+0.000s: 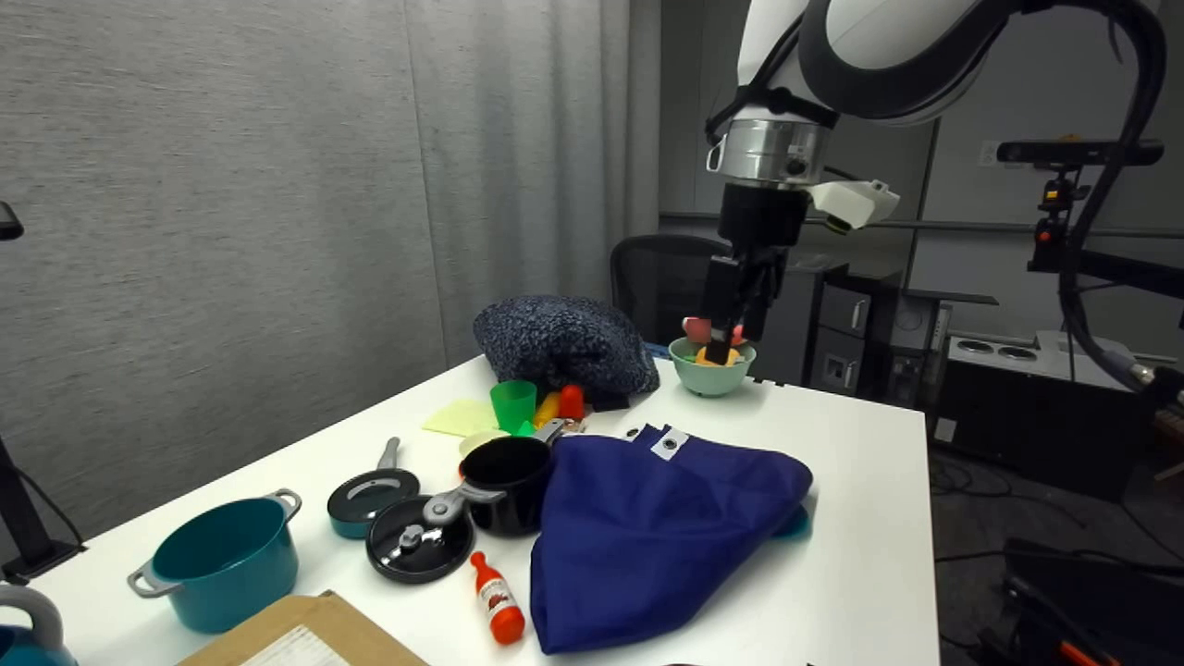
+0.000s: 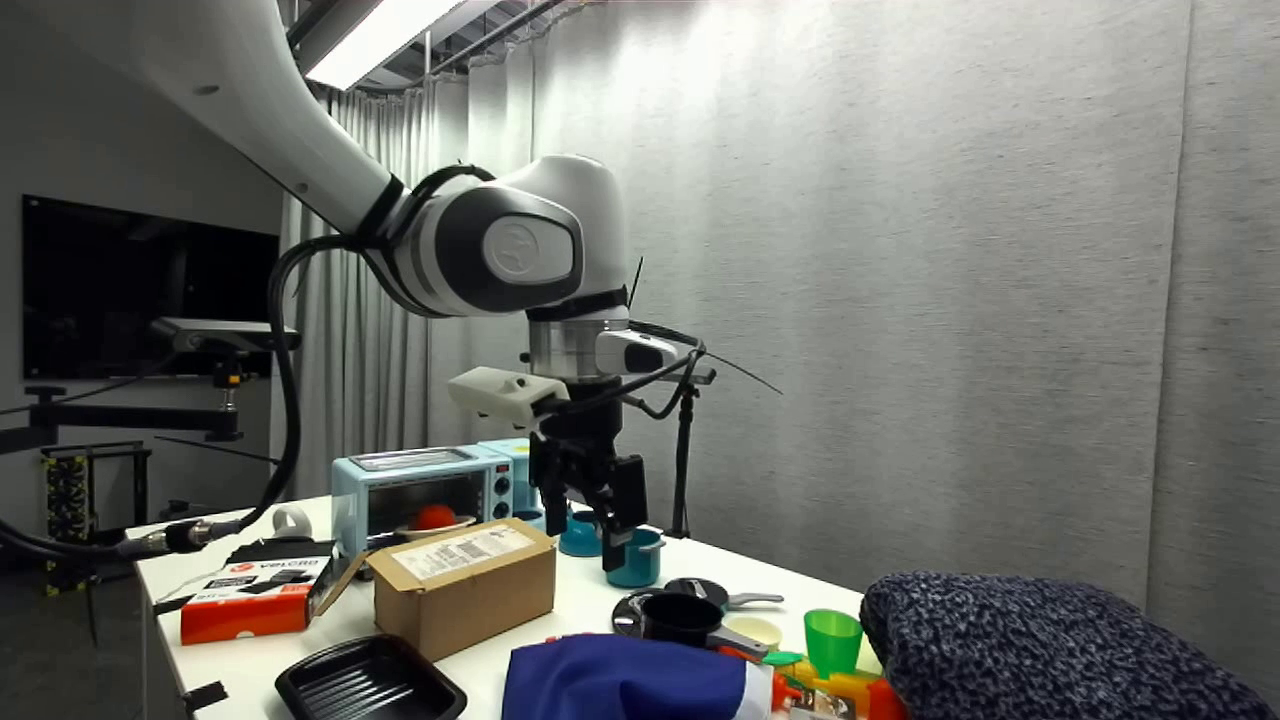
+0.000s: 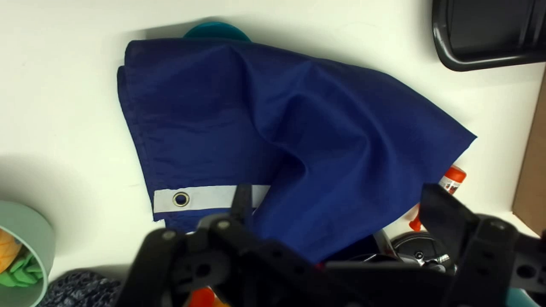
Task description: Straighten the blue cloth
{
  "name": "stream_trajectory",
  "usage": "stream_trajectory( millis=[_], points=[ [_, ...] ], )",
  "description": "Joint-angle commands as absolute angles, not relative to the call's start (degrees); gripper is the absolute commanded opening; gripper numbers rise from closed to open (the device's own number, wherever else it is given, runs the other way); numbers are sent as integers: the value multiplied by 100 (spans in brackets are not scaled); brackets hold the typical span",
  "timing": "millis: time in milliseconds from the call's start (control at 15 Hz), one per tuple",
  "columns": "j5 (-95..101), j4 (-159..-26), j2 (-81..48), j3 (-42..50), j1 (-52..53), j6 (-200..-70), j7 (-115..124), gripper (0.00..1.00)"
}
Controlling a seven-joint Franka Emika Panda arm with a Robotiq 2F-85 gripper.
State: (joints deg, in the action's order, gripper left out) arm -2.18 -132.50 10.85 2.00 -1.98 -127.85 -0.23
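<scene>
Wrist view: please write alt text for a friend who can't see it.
A rumpled blue cloth with a white strip lies on a white table, seen from above. The robot tool stands open at the bottom; a green bowl sits left, a black tray top right.

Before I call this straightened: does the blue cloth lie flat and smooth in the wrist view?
No, the blue cloth is rumpled, with raised folds running through its middle.
</scene>
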Motion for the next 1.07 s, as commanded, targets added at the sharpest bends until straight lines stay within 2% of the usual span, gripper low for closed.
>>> stream_trajectory(
  millis=[0, 333, 733, 800, 867, 1000],
  points=[
    [-273, -13069, 496, 218, -169, -13183, -157, 100],
    [-595, -12525, -1068, 54, -46, -14025, -715, 100],
    [-129, -11592, -2366, -237, -64, -13313, -1240, 100],
    [-28, -11512, -2465, -228, -60, -13228, -1275, 75],
    [73, -11482, -2529, -226, -69, -13177, -1362, 74],
    [170, -11358, -2687, -284, -77, -13091, -1525, 58]
  ],
)
